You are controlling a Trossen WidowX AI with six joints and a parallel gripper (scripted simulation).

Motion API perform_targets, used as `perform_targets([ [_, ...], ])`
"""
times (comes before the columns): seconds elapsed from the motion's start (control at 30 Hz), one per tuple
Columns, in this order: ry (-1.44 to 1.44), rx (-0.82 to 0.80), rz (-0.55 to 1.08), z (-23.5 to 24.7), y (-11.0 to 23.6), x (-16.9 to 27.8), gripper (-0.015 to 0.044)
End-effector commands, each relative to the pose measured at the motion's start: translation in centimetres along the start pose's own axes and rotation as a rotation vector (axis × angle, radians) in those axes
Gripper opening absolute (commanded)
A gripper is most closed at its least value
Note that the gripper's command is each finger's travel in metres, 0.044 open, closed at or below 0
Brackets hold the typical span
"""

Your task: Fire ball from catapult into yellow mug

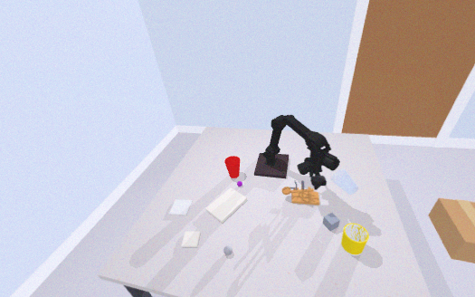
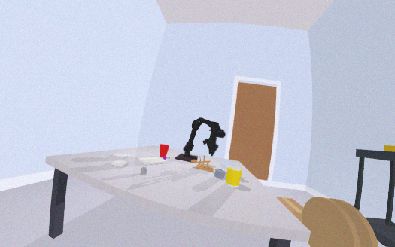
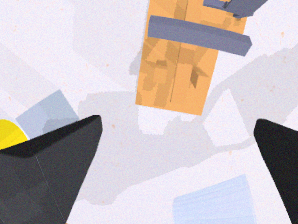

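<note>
The orange wooden catapult (image 1: 304, 196) (image 2: 204, 166) (image 3: 180, 63) lies on the table, with a grey bar (image 3: 200, 35) across it. My gripper (image 1: 318, 181) (image 2: 212, 150) (image 3: 180, 124) is open and empty. It hangs a little above the table, just beside the catapult's end, and does not touch it. The yellow mug (image 1: 355, 238) (image 2: 233, 176) stands upright near the table's front right; its edge shows in the wrist view (image 3: 7, 136). A small purple ball (image 1: 240, 183) (image 2: 165, 157) lies by the red cup (image 1: 232, 167) (image 2: 164, 150). A grey ball (image 1: 228, 250) (image 2: 143, 170) lies near the front.
A grey cube (image 1: 331, 221) (image 2: 219, 173) sits between the catapult and the mug. A pale blue flat piece (image 1: 346, 181) (image 3: 216, 212) lies right of the gripper. White flat slabs (image 1: 226, 205) (image 1: 180, 206) (image 1: 191, 238) lie on the left. A cardboard box (image 1: 467, 228) stands off the table at right.
</note>
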State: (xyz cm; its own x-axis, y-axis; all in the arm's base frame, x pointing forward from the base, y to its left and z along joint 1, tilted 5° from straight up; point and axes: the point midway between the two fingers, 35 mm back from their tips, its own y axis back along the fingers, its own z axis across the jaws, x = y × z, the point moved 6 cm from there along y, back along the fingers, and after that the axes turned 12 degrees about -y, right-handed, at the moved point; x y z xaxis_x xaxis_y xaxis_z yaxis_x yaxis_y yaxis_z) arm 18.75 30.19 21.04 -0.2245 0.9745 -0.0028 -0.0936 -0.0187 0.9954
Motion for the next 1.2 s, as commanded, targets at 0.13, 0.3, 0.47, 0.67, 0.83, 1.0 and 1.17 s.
perform_targets([
  [0.13, 0.282, 0.000, 0.000, -0.01, 0.05, -0.01, 0.0440],
  [0.3, 0.457, 0.000, -0.001, -0.02, 0.08, -0.03, 0.0440],
  [0.47, 0.631, 0.001, -0.001, -0.03, 0.12, -0.05, 0.0440],
  [0.67, 0.840, 0.001, -0.001, -0.04, 0.17, -0.07, 0.0440],
  [0.83, 1.015, 0.002, -0.002, -0.05, 0.20, -0.09, 0.0440],
  [1.0, 1.189, 0.002, -0.002, -0.06, 0.24, -0.11, 0.0440],
  [1.17, 1.364, 0.003, -0.002, -0.07, 0.28, -0.13, 0.0440],
])
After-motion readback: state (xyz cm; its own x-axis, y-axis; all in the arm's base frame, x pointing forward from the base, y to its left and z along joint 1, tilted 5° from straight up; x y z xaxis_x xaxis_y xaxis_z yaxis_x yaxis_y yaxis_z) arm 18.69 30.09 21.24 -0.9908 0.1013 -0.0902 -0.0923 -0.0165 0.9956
